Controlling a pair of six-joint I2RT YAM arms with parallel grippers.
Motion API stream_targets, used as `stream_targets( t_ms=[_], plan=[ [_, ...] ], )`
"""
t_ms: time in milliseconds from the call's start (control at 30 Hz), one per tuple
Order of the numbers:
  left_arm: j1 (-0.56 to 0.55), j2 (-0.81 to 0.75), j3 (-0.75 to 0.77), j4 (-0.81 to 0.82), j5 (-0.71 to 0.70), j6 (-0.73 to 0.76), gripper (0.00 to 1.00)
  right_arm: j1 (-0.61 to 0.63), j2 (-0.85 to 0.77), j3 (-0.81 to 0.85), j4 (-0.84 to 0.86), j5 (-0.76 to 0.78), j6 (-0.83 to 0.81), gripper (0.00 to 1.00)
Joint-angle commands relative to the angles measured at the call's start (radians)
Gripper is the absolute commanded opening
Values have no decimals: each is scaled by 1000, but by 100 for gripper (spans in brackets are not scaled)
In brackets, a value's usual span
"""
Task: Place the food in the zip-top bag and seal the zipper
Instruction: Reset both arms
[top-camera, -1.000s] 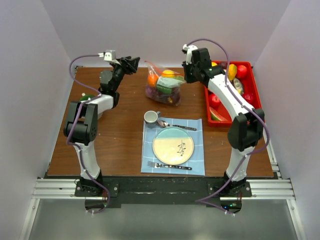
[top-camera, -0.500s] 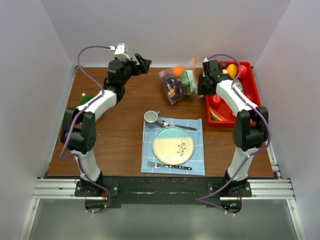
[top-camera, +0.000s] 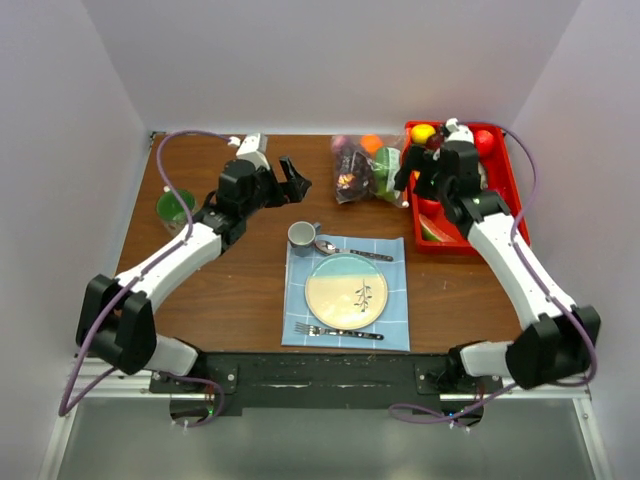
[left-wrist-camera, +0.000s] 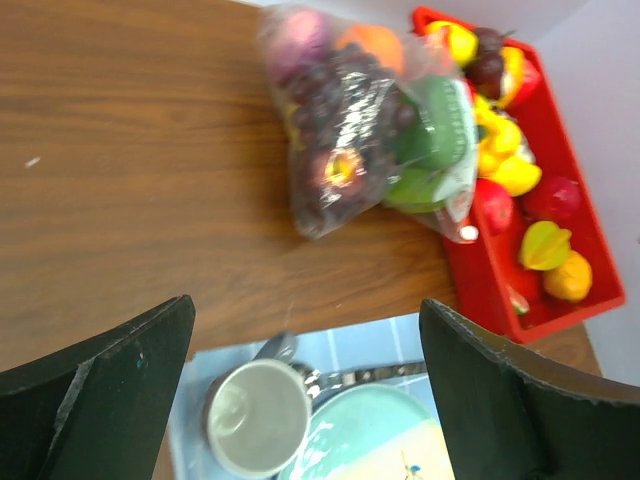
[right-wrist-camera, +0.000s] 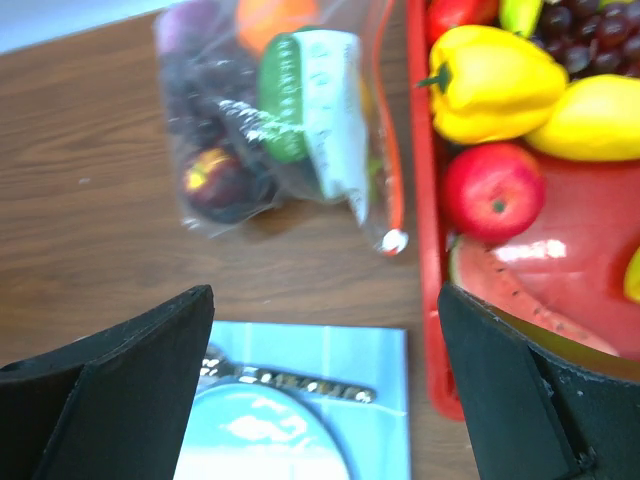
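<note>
Brown wooden tabletop (top-camera: 240, 300) inside a white-walled booth, viewed from above. Near the far edge: clear, crinkled zip-top bag (top-camera: 362, 170), lying on its side just beside the left wall of a red tray (right-wrist-camera: 425, 300). Packed inside: food (left-wrist-camera: 345, 120), namely purple grapes, a green piece, an orange piece and a pinkish one. Along the bag edge nearest the tray: zipper (right-wrist-camera: 392, 130), a thin orange-red strip, with its slider (right-wrist-camera: 393, 240) at the near end, almost touching the tray wall. Impossible to tell whether pressed shut along the full length. Also in the tray: more toy produce, including a yellow pepper (right-wrist-camera: 495, 80) and a red apple (right-wrist-camera: 490, 190).

Over bare wood to the left of the bag and apart from it: left gripper (top-camera: 296, 176), spread wide, empty. Above the seam between bag and tray: right gripper (top-camera: 413, 178), likewise spread wide and empty. Nearer the arm bases: cup (top-camera: 302, 234) and plate (top-camera: 346, 292) on a blue mat (top-camera: 395, 255).

Judged step: closing or checking the zipper, with 2 free claws. To do it well:
- Steady the far end of the strip with 1 claw, pinching plastic only, never fruit.
- Nip the slider squarely with the other and draw it straight along the strip.
- Keep low and slow, the slippery film being likely to bunch.
- Mind the tray wall crowding the slider, and consider nudging the bag clear first.
</note>
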Motion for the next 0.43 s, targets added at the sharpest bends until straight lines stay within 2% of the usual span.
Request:
stream_targets(
  t_ms=[0,200,400],
  plan=[
    [9,-125,-39,-161,-124,15,100,27,-126,-116,138,-68,86,99],
    [12,-195,-104,-121,-77,48,100,27,-204,-164,142,-78,90,99],
    [30,-231,-119,17,-57,68,100,27,-232,-211,168,-46,93,99]
  ],
)
